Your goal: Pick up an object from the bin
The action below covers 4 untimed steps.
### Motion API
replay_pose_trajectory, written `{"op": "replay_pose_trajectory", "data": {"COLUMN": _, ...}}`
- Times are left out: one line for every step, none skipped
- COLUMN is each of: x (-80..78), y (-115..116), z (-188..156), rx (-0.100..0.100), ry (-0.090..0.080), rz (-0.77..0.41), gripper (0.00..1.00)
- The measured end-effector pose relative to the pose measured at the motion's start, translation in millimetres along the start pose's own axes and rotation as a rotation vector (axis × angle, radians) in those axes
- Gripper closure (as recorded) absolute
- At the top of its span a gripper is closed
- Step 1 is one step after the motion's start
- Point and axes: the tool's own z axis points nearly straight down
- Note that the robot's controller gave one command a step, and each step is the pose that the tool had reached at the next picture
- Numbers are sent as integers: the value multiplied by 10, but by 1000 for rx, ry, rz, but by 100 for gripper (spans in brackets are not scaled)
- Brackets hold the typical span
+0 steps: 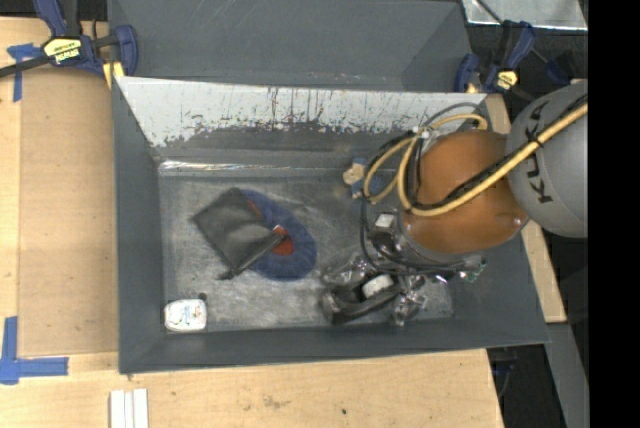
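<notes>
Hanging low over the lower-right floor of the bin (pixel 135 216), the jaws are lost among dark parts; I cannot tell wide from narrow.
Two loose things: one blue-and-grey cloth piece (pixel 262 238) near their left, apart from them; one small white block (pixel 185 314) well apart, lower-left corner.

A grey-and-blue cloth item (pixel 255 238) lies crumpled mid-bin, a white block (pixel 185 315) at front-left
</notes>
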Motion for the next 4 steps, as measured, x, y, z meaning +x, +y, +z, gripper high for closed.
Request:
{"op": "replay_pose_trajectory", "data": {"x": -34, "y": 2, "z": 35, "rx": 7, "ry": -18, "rz": -2, "gripper": 100}}
{"op": "replay_pose_trajectory", "data": {"x": -47, "y": -7, "z": -69, "rx": 4, "ry": -16, "rz": -1, "gripper": 100}}
{"op": "replay_pose_trajectory", "data": {"x": -39, "y": -11, "z": -284, "rx": 1, "ry": -12, "rz": 2, "gripper": 100}}
{"op": "replay_pose_trajectory", "data": {"x": -33, "y": -9, "z": -797, "rx": 0, "ry": -12, "rz": 6, "gripper": 100}}
